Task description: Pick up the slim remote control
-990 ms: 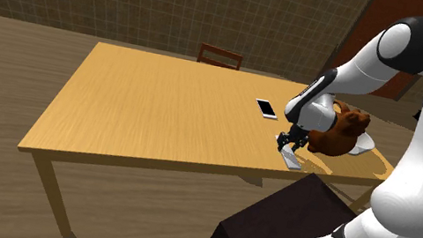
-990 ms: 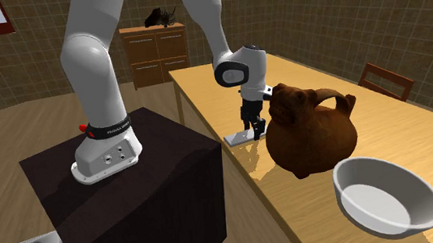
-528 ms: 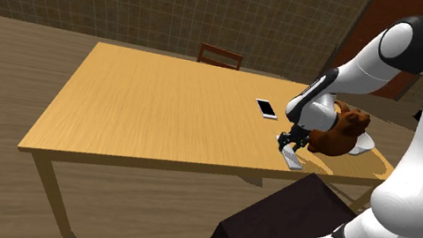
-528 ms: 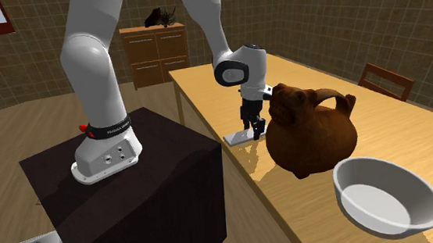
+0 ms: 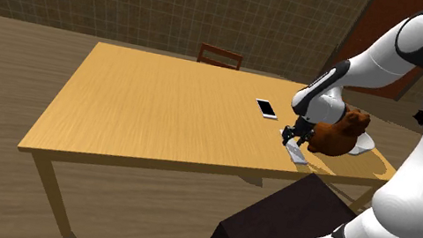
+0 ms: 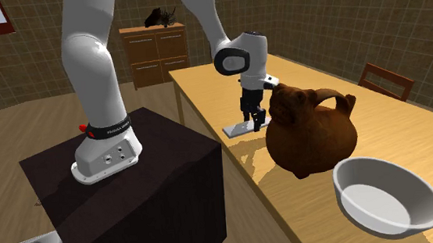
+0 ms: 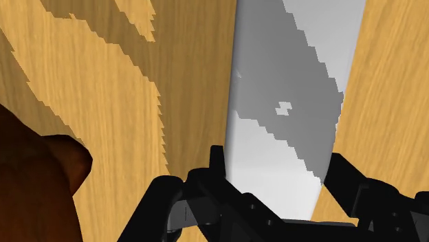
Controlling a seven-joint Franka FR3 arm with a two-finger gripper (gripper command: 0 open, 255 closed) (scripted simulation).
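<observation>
The slim remote (image 5: 295, 153) is a flat grey-white slab, held near the table's (image 5: 157, 113) edge closest to the stand. My black gripper (image 5: 290, 137) is shut on it, clasping one end. In the second exterior view the remote (image 6: 236, 129) hangs level a little above the wood, below the gripper (image 6: 254, 122). In the wrist view the remote (image 7: 289, 110) runs away from the gripper (image 7: 278, 166), with a black finger (image 7: 217, 163) against each long side and its shadow on the wood.
A brown jug (image 6: 311, 130) stands right beside the gripper, almost touching. A white bowl (image 6: 385, 195) sits behind it. A white phone (image 5: 266, 108) lies farther along the table. A chair (image 5: 219, 56) stands at the far side. The dark stand (image 6: 125, 186) is close to the table edge.
The gripper has risen a little with the remote in it, lifting the remote off the table. The jug, bowl and phone have not moved.
</observation>
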